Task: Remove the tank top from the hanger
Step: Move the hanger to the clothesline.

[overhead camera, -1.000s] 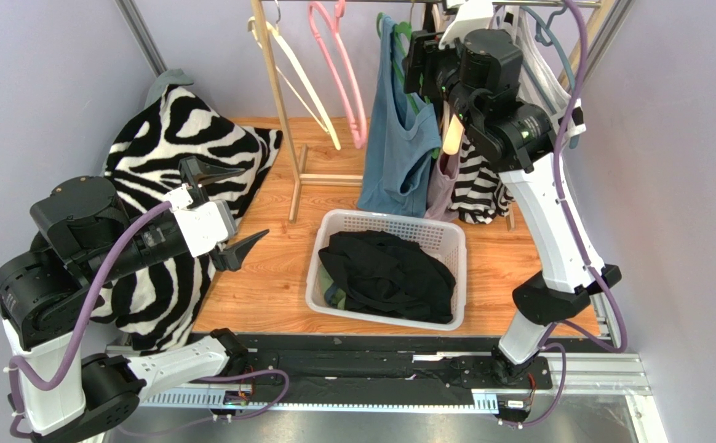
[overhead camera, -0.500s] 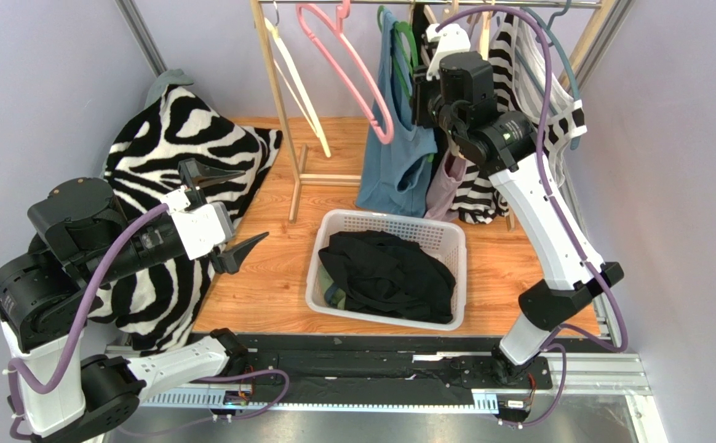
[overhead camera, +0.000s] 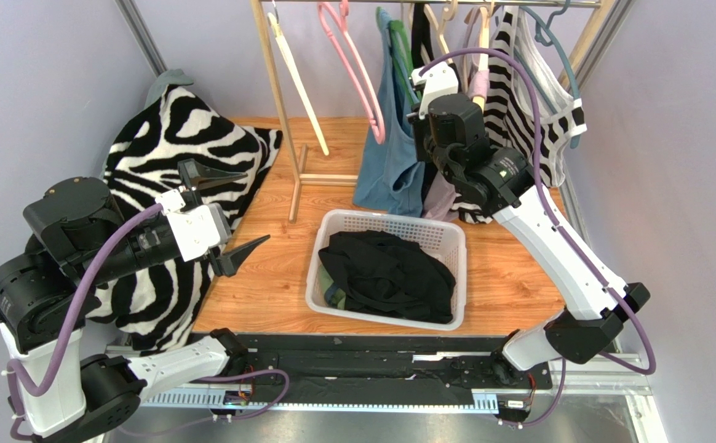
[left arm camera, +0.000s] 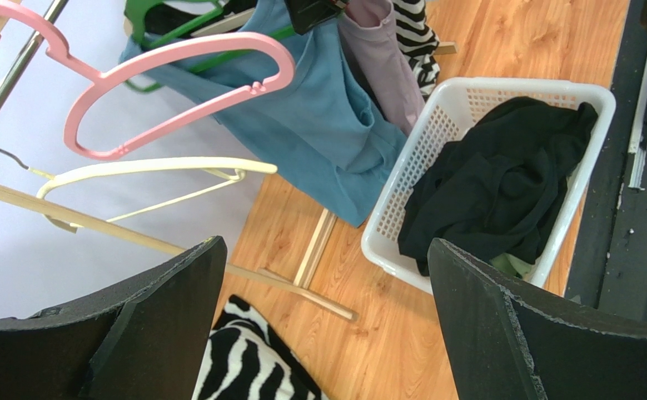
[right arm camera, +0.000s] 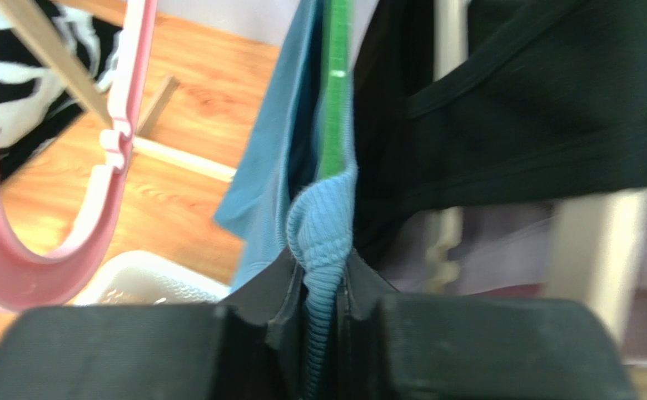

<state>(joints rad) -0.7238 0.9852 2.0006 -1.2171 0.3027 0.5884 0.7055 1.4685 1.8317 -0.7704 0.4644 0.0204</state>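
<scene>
A blue tank top (overhead camera: 385, 157) hangs on a green hanger (overhead camera: 399, 51) from the rail at the back. My right gripper (overhead camera: 424, 137) is beside its right edge. In the right wrist view the gripper (right arm camera: 321, 275) is shut on a bunched fold of the blue tank top (right arm camera: 323, 225), just below the green hanger (right arm camera: 333, 92). My left gripper (overhead camera: 232, 210) is wide open and holds nothing, high at the left over the wooden floor; its wrist view shows the gripper (left arm camera: 327, 283) facing the blue tank top (left arm camera: 318, 125).
A white basket (overhead camera: 334, 221) with black clothes stands below the rail. A pink hanger (overhead camera: 357, 69) and a cream hanger (overhead camera: 292, 65) hang bare beside the wooden rack post (overhead camera: 274, 83). Black, lilac and zebra garments (overhead camera: 505, 83) hang to the right. Zebra fabric (overhead camera: 177, 138) lies at left.
My right gripper has come down from the rail and to the left, and has closed on the blue tank top. The pink hanger has swung. The left arm has not moved.
</scene>
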